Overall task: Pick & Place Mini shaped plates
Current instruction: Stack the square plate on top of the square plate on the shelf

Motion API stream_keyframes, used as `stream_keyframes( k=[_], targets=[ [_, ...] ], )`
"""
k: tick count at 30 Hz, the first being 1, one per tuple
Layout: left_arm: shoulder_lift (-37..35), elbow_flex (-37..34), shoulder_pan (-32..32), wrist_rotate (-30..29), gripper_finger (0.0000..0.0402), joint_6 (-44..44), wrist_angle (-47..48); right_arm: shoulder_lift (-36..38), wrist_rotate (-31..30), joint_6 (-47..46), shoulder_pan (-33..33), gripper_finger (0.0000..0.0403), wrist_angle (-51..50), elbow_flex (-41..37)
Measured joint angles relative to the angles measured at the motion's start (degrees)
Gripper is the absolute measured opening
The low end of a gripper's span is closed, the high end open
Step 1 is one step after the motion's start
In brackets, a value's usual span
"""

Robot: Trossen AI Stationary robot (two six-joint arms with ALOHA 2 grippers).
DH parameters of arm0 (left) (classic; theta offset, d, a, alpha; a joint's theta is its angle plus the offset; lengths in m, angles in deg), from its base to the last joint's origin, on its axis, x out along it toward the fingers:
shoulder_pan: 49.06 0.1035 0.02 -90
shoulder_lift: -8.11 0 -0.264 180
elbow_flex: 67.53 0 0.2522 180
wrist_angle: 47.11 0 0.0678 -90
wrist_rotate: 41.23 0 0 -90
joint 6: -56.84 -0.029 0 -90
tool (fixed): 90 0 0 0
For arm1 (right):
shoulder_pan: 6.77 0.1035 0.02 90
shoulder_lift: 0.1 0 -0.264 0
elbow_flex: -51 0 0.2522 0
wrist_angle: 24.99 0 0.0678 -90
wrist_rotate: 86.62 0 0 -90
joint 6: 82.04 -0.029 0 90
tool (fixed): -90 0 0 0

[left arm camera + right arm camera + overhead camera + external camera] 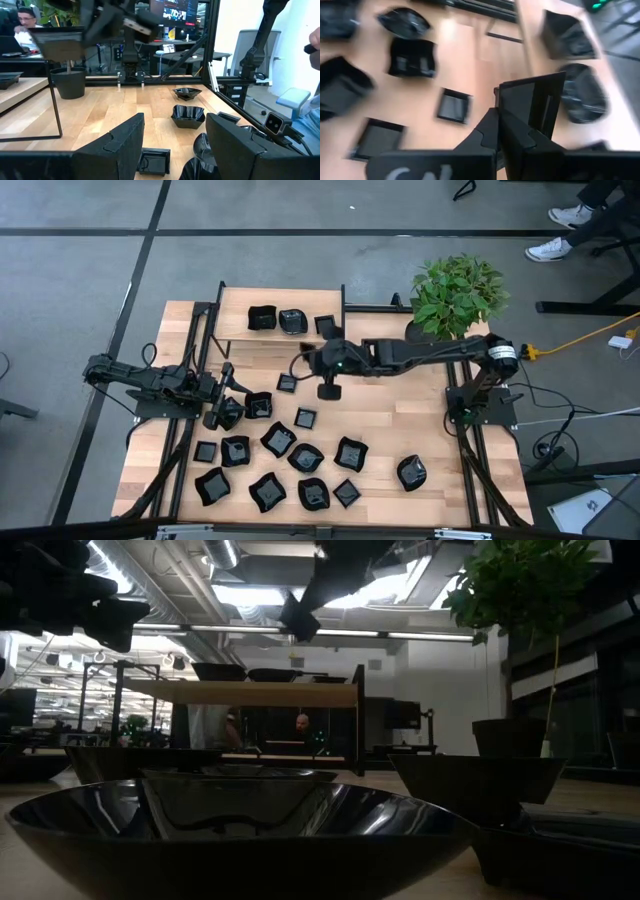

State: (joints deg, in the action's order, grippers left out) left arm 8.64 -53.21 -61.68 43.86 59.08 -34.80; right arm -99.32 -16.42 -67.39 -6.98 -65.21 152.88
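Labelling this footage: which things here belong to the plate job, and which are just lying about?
Job:
- black mini plates scattered on the table
- three plates on the raised shelf
- right hand, shut on a plate
- left hand, open

Lying about:
- potted plant

Glossy black plates (pixel 305 457) lie on the pale, smooth-grained wood table (pixel 400 420); the shelf (pixel 235 320) is wood too.
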Motion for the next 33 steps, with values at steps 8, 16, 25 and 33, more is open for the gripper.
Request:
stream_keyframes(
  k=[8,16,25,33],
  targets=[
    [-0.02,0.0,0.0,0.0,0.0208,-0.02,0.0,0.0,-1.65,5.12,-4.3,0.001,-0.01,0.0],
    [0.0,0.0,0.0,0.0,0.0207,0.0,0.0,0.0,-1.68,7.83,-10.16,0.001,-0.9,0.0],
    [-0.02,0.02,-0.02,0.02,0.0208,0.0,0.0,0.0,-1.68,7.95,-13.32,0.001,-1.18,-3.23],
    [0.0,0.0,0.0,0.02,0.0207,-0.02,0.0,-0.02,-1.63,6.83,-14.18,0.001,0.18,-4.13]
  ],
)
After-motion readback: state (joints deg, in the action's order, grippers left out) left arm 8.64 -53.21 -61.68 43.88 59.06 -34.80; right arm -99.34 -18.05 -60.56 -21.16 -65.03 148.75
